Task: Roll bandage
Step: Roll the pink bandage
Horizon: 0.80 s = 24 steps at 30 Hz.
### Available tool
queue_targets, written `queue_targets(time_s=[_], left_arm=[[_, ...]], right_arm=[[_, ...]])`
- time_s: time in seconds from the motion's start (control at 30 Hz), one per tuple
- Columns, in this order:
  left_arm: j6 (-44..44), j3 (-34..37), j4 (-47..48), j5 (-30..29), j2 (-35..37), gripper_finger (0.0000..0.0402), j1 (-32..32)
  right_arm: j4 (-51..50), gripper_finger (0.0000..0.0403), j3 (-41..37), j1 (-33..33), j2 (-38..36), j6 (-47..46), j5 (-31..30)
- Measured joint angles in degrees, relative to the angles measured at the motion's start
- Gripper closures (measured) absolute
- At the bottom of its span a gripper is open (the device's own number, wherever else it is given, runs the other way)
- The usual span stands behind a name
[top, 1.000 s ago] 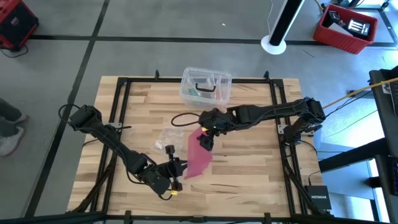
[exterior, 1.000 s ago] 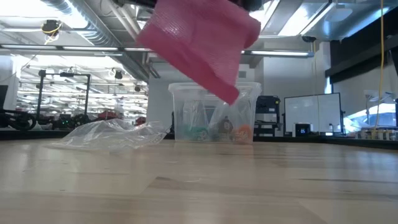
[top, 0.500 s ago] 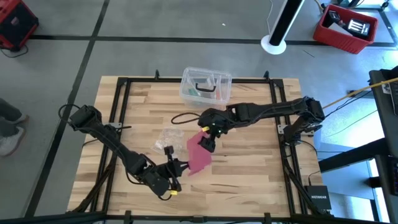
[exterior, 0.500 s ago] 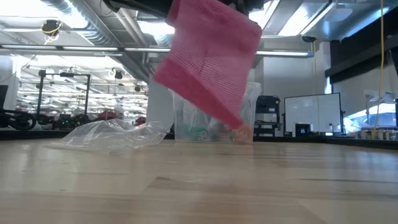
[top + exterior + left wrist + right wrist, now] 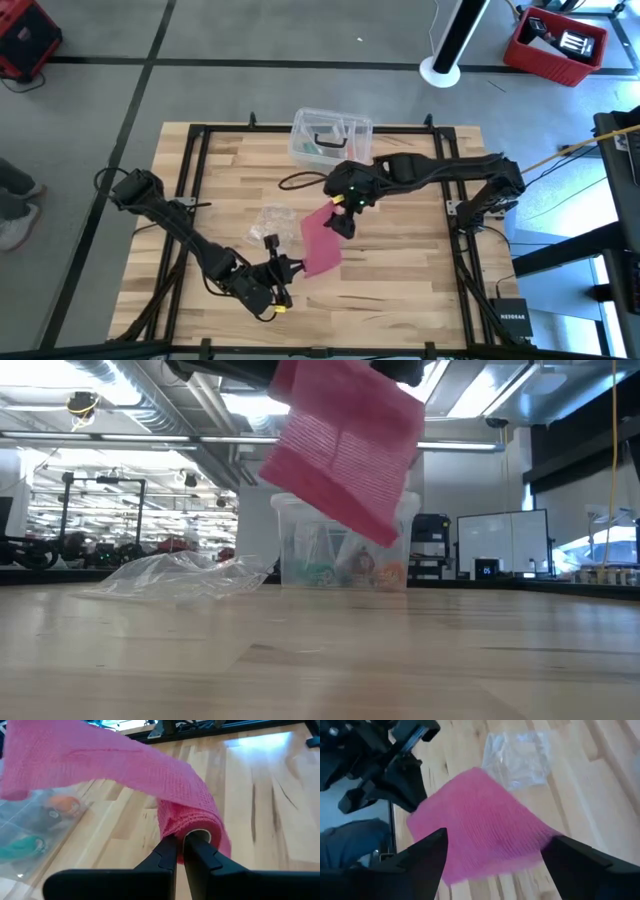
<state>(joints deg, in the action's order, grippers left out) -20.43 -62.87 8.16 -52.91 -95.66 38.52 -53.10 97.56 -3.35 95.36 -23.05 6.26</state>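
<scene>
Left wrist view shows the fingers of the left gripper (image 5: 181,842) closed tight on the rolled end of the bandage (image 5: 125,775), where a small pink roll with a hollow core is already formed. From this roll the loose pink strip goes up and away, free in the air above the counter (image 5: 400,270).

From above, the bandage (image 5: 322,240) hangs between the two arms, over the middle of the counter, near the plastic wrapper (image 5: 272,222). The right gripper (image 5: 343,215) is at the far end of the strip. Its fingers stand wide apart on both sides of the cloth, and I cannot tell if they really press it.

I judge the task as well along: many turns are wound, and only a short strip is still to be rolled.

For writing, only the word NETGEAR can be read, on a dark box (image 5: 512,320) beside the counter.
</scene>
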Motion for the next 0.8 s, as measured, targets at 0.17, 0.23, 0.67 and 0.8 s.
queue_targets(time_s=[0.17,0.23,0.67,0.8], left_arm=[[0.02,0.00,0.35,0.21,-0.04,0.0389,0.00],[0.02,0.00,-0.05,0.21,-0.04,0.0389,0.00],[-0.56,0.00,-0.83,0.16,-0.09,0.0389,0.22],[1.34,0.00,-4.23,0.05,-0.09,0.0389,0.22]], right_arm=[[-8.79,0.0091,4.02,-1.66,-0.56,1.32,-1.30],[-11.02,0.0091,4.24,-2.99,-1.73,1.93,-3.88],[-12.71,0.0091,-8.66,-29.25,-9.12,-7.65,-18.96],[-5.00,0.0091,-22.93,-38.36,-8.93,-15.52,-35.28]])
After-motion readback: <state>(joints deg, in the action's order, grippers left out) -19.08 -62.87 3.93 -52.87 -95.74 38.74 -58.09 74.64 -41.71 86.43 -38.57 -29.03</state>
